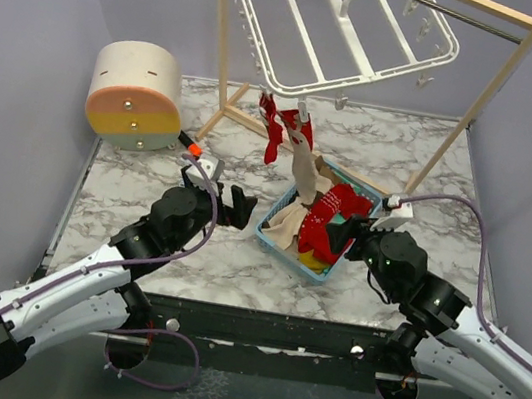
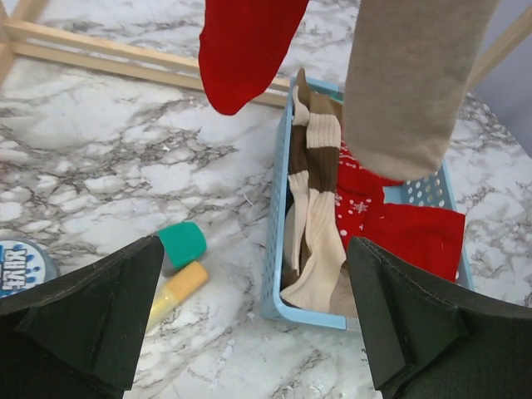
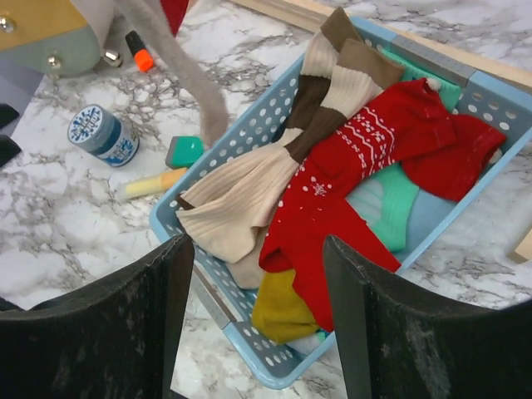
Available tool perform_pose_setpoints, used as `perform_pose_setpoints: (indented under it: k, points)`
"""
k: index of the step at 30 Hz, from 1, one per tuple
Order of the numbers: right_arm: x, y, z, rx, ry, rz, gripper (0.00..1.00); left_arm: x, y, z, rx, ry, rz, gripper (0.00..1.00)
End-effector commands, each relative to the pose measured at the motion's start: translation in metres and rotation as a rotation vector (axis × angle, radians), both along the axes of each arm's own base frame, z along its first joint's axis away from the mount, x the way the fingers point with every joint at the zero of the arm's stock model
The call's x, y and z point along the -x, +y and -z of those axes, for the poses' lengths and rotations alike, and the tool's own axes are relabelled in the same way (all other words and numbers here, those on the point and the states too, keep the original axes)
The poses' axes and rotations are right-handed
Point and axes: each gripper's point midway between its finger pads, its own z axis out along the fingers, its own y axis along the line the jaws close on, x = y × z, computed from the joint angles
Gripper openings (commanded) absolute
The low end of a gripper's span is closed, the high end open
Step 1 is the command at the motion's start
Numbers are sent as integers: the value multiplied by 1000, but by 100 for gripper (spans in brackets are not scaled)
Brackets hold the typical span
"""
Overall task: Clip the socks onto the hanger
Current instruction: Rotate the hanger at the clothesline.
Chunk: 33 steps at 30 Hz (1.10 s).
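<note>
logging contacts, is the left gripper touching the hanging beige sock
Apart. The top view shows bare table between the open left gripper and the beige sock.

Light is bright and even, shadows soft, focus sharp.

socks (image 3: 332, 191): knit cloth | basket (image 3: 241, 141): perforated plastic | table (image 2: 125, 166): glossy marble-look | stand (image 1: 222, 41): wood

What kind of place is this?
Probably a robot lab's pretend laundry corner: robot arms at a marble-look table, a white hanger on a wooden stand, and a basket of socks.
</note>
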Motion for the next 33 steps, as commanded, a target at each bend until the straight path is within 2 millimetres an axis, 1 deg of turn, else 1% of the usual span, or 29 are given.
perform_pose_setpoints:
  k: [1, 3, 6, 7, 10, 13, 14, 15, 17, 19, 21, 23, 25, 30, 33]
  points:
    - [-10, -1, -36, -172, -68, 76, 70, 0, -23, -9, 63, 20, 77, 99]
    - [-15, 7, -82, -286, -142, 67, 72, -4, -20, -11, 52, 9, 55, 99]
    - [-25, 16, -149, -451, -230, 85, 73, -12, -9, -17, 55, -14, -21, 99]
    - [-30, 16, -167, -496, -246, 111, 73, -14, -4, -20, 62, -24, -47, 99]
    - [-45, 18, -215, -630, -284, 182, 73, -16, 4, -28, 73, -54, -89, 99]
    - [-63, 19, -248, -722, -295, 246, 73, -17, 7, -30, 81, -55, -106, 98]
    - [-70, 19, -255, -731, -297, 268, 73, -17, 7, -30, 84, -51, -108, 98]
    - [-79, 18, -258, -742, -285, 300, 73, -16, 8, -28, 86, -44, -111, 98]
    - [-100, 14, -257, -760, -252, 337, 73, -16, 8, -25, 86, -36, -114, 98]
    - [-122, 9, -249, -787, -198, 358, 72, -16, 9, -22, 87, -32, -120, 97]
    - [-136, 10, -241, -804, -163, 360, 69, -16, 11, -21, 84, -32, -124, 97]
    - [-144, 12, -239, -792, -166, 364, 65, -16, 11, -23, 84, -38, -126, 97]
    - [-148, 17, -244, -810, -188, 344, 60, -15, 12, -24, 85, -43, -127, 97]
    - [-161, 29, -244, -827, -201, 324, 57, -15, 14, -21, 85, -44, -130, 97]
    - [-166, 36, -244, -848, -205, 303, 52, -14, 15, -20, 87, -47, -134, 97]
